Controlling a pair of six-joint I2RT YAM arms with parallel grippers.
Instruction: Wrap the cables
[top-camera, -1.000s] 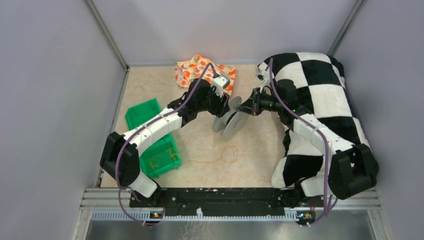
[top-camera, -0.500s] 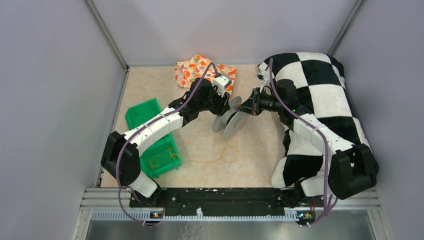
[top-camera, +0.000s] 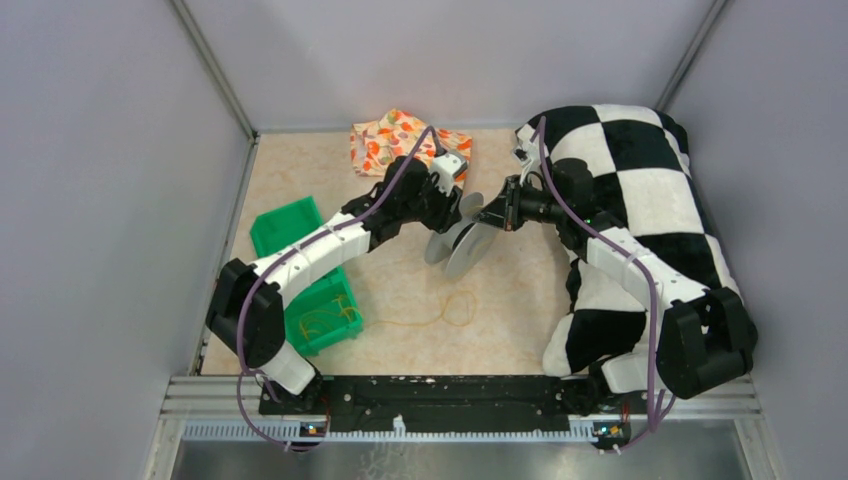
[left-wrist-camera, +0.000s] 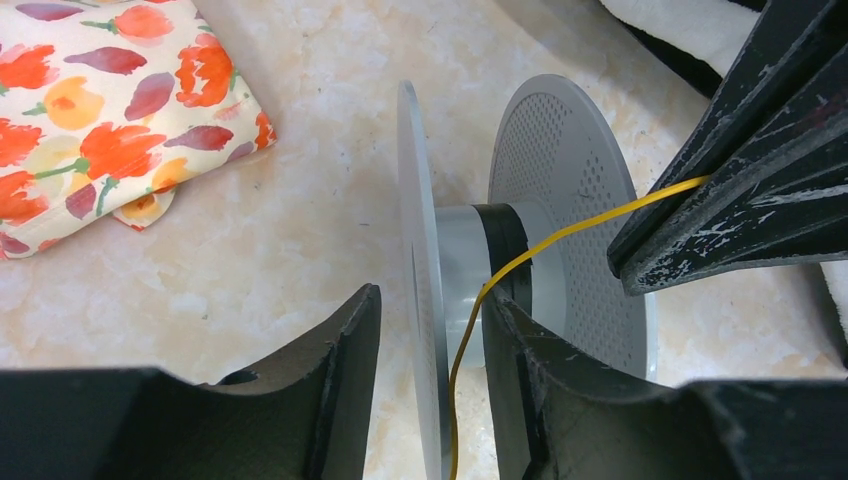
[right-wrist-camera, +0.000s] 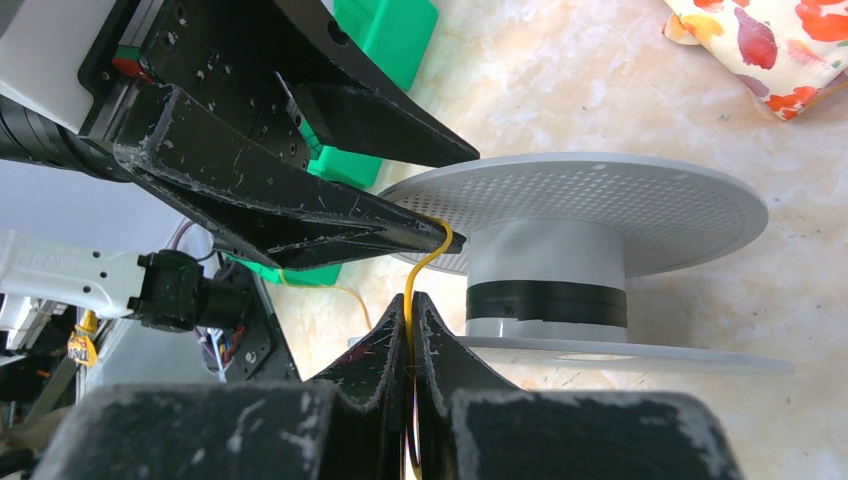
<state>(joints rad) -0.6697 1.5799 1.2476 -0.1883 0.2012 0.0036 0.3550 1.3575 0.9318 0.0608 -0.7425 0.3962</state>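
Observation:
A grey plastic spool (top-camera: 455, 240) stands on its flange rims mid-table; it also shows in the left wrist view (left-wrist-camera: 560, 200) and the right wrist view (right-wrist-camera: 560, 270). My left gripper (top-camera: 455, 207) is open, its jaws (left-wrist-camera: 430, 300) straddling one flange with a gap on each side. My right gripper (top-camera: 490, 215) is shut on a thin yellow cable (right-wrist-camera: 425, 260), just right of the spool. The cable (left-wrist-camera: 560, 235) runs from the right fingers (left-wrist-camera: 700, 220) across the core and down beside the flange. Its slack lies looped on the table (top-camera: 460, 308).
A green bin (top-camera: 290, 230) at the left holds more yellow strands (top-camera: 325, 320). A floral cloth (top-camera: 395, 135) lies at the back. A black-and-white checkered cloth (top-camera: 640, 180) covers the right side under the right arm. Walls enclose the table.
My left wrist has shifted slightly to the right, closer over the spool. The right gripper and the spool have stayed put.

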